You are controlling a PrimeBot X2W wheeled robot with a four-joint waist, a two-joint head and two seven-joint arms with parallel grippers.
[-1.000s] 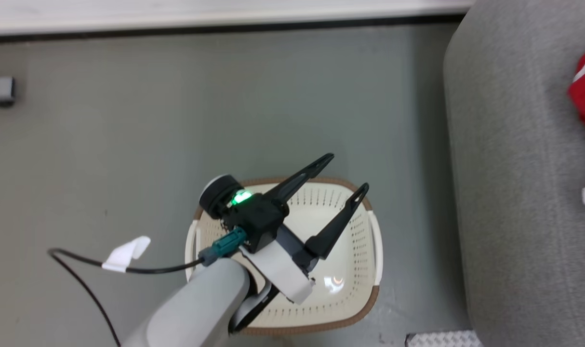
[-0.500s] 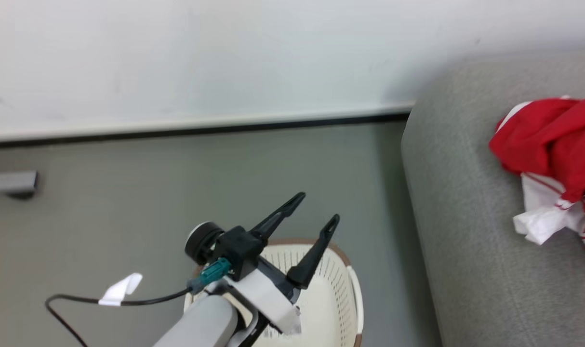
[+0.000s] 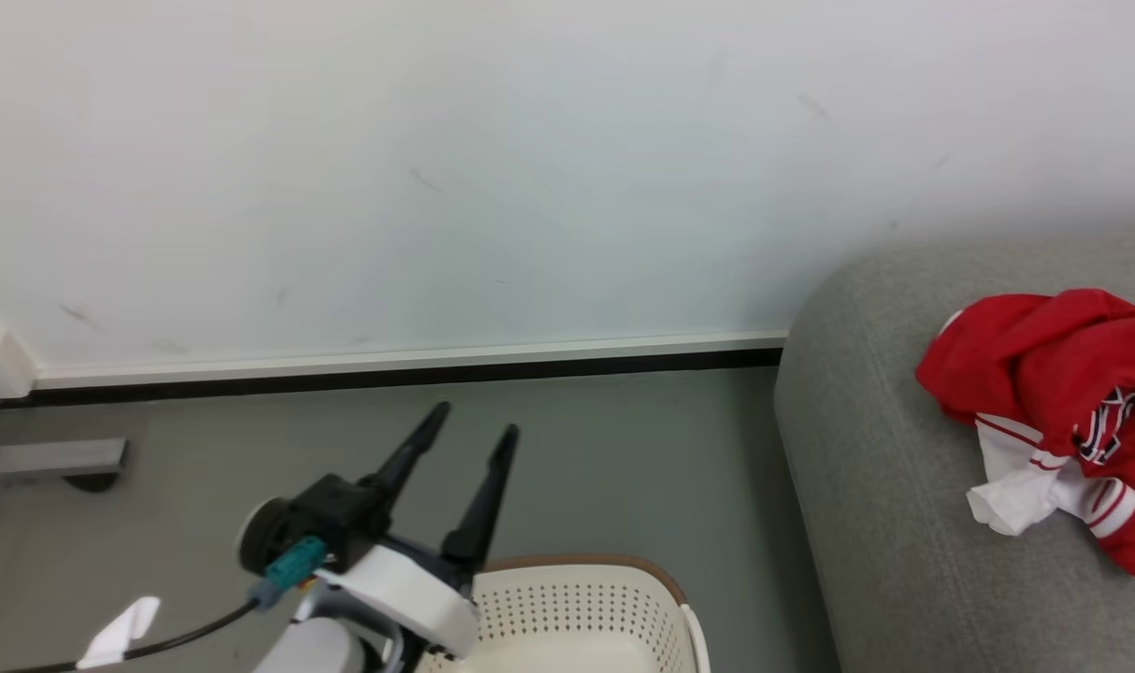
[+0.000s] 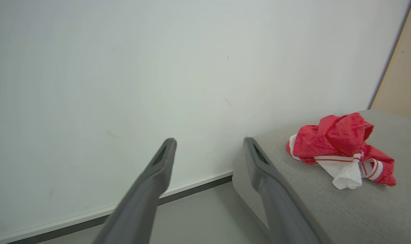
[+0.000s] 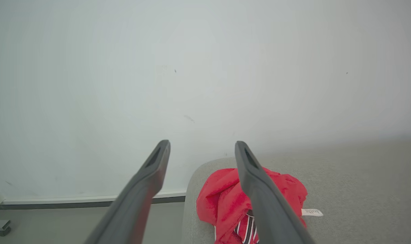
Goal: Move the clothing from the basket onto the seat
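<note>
The clothing point(image 3: 1035, 374), a crumpled red and white heap with a dark emblem, lies on the light grey seat point(image 3: 885, 486) at the right. The cream basket point(image 3: 586, 598) with its brown rim sits on the floor at the bottom edge; the part in view holds nothing. My left gripper point(image 3: 475, 422) hangs open and empty over the basket's far left corner, pointing at the wall. The left wrist view has the left gripper point(image 4: 209, 140) open, with the clothing point(image 4: 337, 142) on the seat point(image 4: 327, 210) to its right. My right gripper point(image 5: 202, 143) is open and empty above the clothing point(image 5: 219, 196) and the seat point(image 5: 354, 189).
A white wall point(image 3: 530, 168) with a dark baseboard point(image 3: 390, 376) runs behind the grey floor point(image 3: 624, 467). A grey metal foot point(image 3: 58, 458) stands at the far left. A black cable with a white tag point(image 3: 119, 631) trails from my left wrist. A beige panel point(image 4: 402, 67) borders the wall.
The head camera has tilted up, bringing the wall and the clothing on the seat into view. My left gripper, still open, has risen from over the basket's middle toward its far left corner.
</note>
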